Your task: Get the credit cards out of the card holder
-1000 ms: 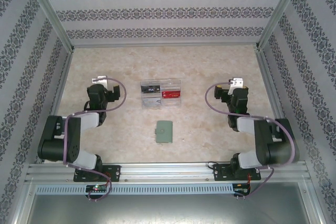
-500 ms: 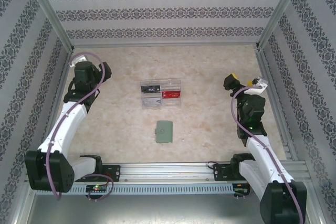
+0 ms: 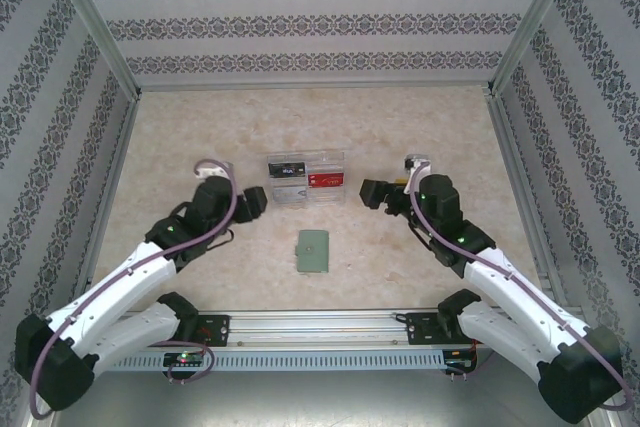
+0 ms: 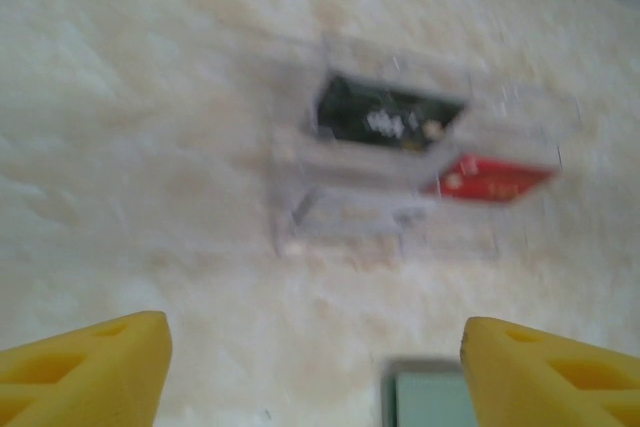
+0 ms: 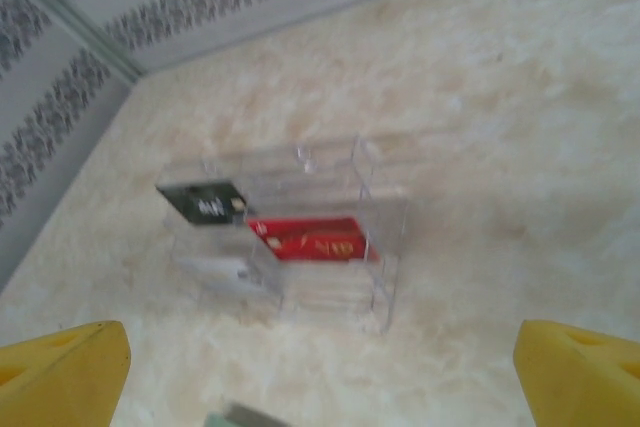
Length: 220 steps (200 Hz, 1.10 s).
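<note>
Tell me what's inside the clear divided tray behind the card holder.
The clear tray holds a dark card, a red card and a pale card, each in a separate compartment. Anything stacked beneath them is covered.

Mottled cream and beige, marble-like, across the desk [image 3: 200, 127]. Grey-green on the card holder [image 3: 314, 251]. Clear plastic for the divided tray [image 3: 330, 159] — inside, red with small white marks on a credit card [image 3: 326, 181], plus a black card [image 3: 285, 169] with white marks. Bright yellow on the fingers [image 4: 85, 372] of the left hand [image 4: 312, 352] and the right hand [image 5: 320, 347]. White links, black joints and purple cables on both arms. Pale walls [image 3: 300, 17] — banded with dark floral stripes.
</note>
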Motion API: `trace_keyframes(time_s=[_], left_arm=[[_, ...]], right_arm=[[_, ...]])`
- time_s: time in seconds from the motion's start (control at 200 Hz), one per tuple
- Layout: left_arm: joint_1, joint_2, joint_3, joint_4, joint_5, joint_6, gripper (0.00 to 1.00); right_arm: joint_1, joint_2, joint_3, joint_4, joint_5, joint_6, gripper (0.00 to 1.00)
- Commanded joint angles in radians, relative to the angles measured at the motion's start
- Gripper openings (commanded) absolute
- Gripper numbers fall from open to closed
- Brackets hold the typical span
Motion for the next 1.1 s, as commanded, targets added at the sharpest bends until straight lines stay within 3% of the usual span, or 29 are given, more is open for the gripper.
trace_keyframes(time_s=[0.0, 0.15, 0.315, 0.41, 0.585, 0.824, 1.094], left_arm=[[-0.144, 0.054, -0.017, -0.081, -0.138, -0.080, 0.71], [-0.323, 0.213, 0.032, -0.097, -0.181, -0.154, 0.56], [-0.475, 0.403, 0.089, -0.023, -0.179, -0.218, 0.50], [-0.536, 0.526, 0.177, -0.071, -0.212, -0.225, 0.44], [-0.552, 0.676, 0.288, -0.171, -0.225, -0.231, 0.39], [-0.543, 0.742, 0.345, -0.227, -0.273, -0.218, 0.39], [-0.516, 0.788, 0.353, -0.211, -0.237, -0.193, 0.39]], right_arm=[[0.014, 0.003, -0.030, -0.067, 0.043, -0.020, 0.98], [0.014, -0.037, -0.082, -0.066, 0.089, -0.013, 0.98], [0.014, -0.042, -0.084, -0.066, 0.093, -0.012, 0.98], [0.014, -0.033, -0.083, -0.066, 0.083, -0.008, 0.98], [0.014, -0.043, -0.084, -0.068, 0.072, -0.005, 0.98], [0.014, -0.061, -0.092, -0.066, 0.070, 0.002, 0.98], [0.014, -0.048, -0.090, -0.064, 0.064, 0.004, 0.98]])
